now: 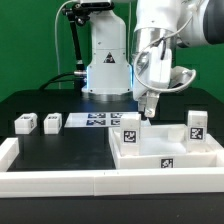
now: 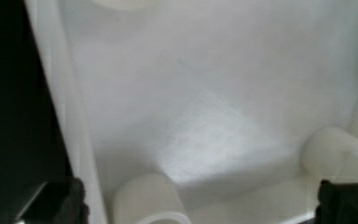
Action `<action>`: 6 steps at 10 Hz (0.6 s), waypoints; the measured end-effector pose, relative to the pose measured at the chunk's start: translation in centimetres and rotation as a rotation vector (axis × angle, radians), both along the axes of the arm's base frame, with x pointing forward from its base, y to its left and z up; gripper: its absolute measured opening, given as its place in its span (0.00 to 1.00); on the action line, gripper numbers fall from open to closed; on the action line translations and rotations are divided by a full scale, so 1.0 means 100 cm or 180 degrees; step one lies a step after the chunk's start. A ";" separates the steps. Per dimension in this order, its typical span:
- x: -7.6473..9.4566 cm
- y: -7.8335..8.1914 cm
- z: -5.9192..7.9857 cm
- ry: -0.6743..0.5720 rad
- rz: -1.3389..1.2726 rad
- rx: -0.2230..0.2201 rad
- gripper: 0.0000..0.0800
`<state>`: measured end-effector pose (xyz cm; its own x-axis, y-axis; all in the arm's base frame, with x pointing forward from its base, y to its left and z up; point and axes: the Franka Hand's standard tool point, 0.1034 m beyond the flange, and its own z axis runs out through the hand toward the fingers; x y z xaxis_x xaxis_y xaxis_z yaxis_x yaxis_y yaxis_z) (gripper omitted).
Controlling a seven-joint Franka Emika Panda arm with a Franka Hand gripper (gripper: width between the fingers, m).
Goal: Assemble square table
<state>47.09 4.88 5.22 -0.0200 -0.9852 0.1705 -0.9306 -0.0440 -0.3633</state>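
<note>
Hovering low over the tabletop (image 1: 150,150), just inside its rim (image 2: 64,100), the gripper (image 1: 147,116) has its fingers (image 2: 51,200) spread wide with nothing pinched. The tabletop sits on the exterior view's right behind the wall (image 1: 60,180). Two legs (image 1: 130,128) stand at its sides, and two more (image 1: 24,123) are off left by the marker board (image 1: 95,120).

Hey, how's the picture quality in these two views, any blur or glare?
Exterior view: evenly lit and fairly sharp, though the white tabletop and barrier wall nearly wash out. Wrist view: soft, out of focus, a bright patch on the tabletop's floor, jaws just dark blurs.
</note>
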 end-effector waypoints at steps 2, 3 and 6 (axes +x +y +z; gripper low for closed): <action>-0.001 -0.001 -0.001 0.0009 -0.0003 -0.0005 0.81; -0.001 -0.001 -0.001 0.0008 -0.0005 -0.0003 0.81; 0.007 0.016 0.011 -0.0077 0.0051 0.0077 0.81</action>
